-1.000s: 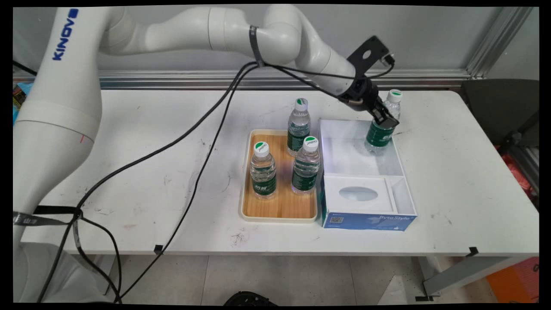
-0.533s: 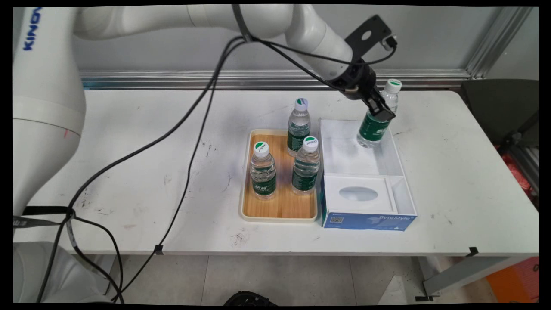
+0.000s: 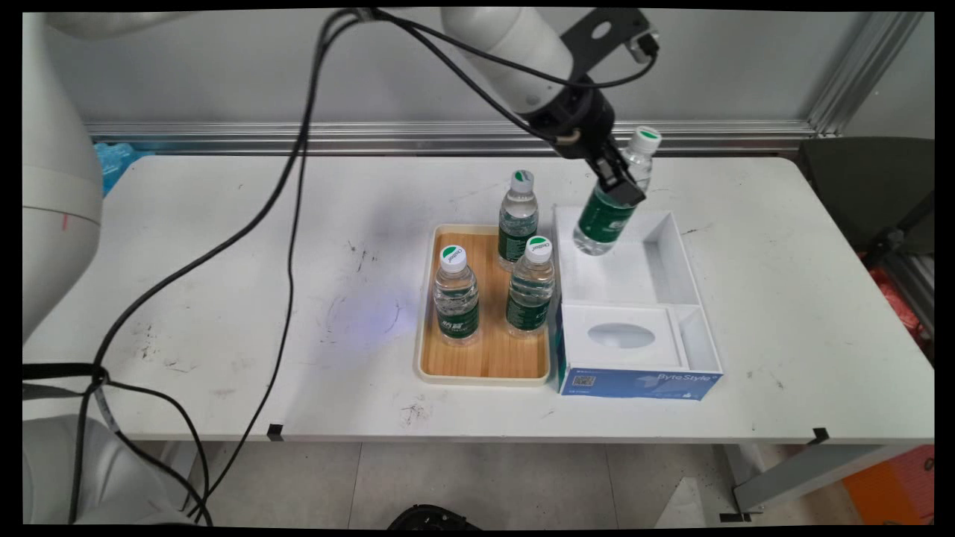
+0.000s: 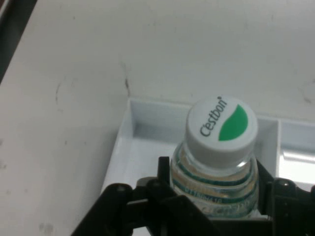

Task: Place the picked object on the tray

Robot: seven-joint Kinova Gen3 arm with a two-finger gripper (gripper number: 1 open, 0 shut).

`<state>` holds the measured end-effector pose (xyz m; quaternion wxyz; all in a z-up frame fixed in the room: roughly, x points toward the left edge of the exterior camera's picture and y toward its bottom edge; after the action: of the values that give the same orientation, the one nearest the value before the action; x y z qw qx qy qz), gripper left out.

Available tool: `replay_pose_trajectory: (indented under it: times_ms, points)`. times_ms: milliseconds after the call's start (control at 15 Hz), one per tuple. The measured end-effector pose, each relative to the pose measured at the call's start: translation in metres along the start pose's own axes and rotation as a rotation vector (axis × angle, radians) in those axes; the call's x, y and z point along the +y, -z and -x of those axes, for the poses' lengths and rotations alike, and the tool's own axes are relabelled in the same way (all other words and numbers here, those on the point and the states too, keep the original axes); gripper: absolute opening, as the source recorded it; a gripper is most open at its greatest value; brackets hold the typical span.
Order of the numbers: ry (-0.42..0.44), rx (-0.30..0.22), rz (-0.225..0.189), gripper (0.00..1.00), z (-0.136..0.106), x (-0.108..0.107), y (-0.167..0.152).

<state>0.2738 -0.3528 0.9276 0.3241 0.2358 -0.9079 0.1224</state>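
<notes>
My gripper (image 3: pixel 618 183) is shut on a small water bottle (image 3: pixel 606 216) with a green label and a white, green-marked cap (image 3: pixel 646 137). The bottle hangs tilted in the air above the large back compartment of a white box (image 3: pixel 675 253). In the hand view the bottle (image 4: pixel 216 172) sits between the two black fingers (image 4: pixel 165 169), its cap (image 4: pixel 221 125) facing the camera, with the box wall (image 4: pixel 120 142) below it. Three more such bottles (image 3: pixel 456 297) (image 3: pixel 530 288) (image 3: pixel 517 220) stand upright on a wooden tray (image 3: pixel 485 358) left of the box.
The box's front part holds a white insert with an oval hollow (image 3: pixel 621 335), and its front face (image 3: pixel 638 382) is blue. Black cables (image 3: pixel 291 224) hang from the arm across the table's left half. A dark chair (image 3: pixel 869 194) stands past the table's right end.
The gripper has lifted the bottle out of the box's back right corner and carried it up and to the left; the bottle now leans more.
</notes>
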Motion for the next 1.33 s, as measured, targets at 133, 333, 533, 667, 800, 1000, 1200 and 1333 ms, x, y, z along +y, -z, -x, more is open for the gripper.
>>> replay_pose_trajectory:
  times_ms: [133,333,533,667,800,1000,1200,1333]
  points:
    - [0.002,-0.023,-0.005,0.00,0.004,0.004,0.014]
    - [0.003,-0.051,-0.013,0.00,0.011,0.007,0.030]
    - [0.001,-0.075,-0.022,0.00,0.017,0.009,0.042]
    - [0.002,-0.093,-0.026,0.00,0.022,0.010,0.051]
    - [0.005,-0.110,-0.029,0.00,0.027,0.012,0.058]
    - [0.008,-0.135,-0.034,0.00,0.035,0.015,0.069]
    - [0.008,-0.151,-0.041,0.00,0.041,0.016,0.076]
    - [0.008,-0.162,-0.050,0.00,0.046,0.016,0.082]
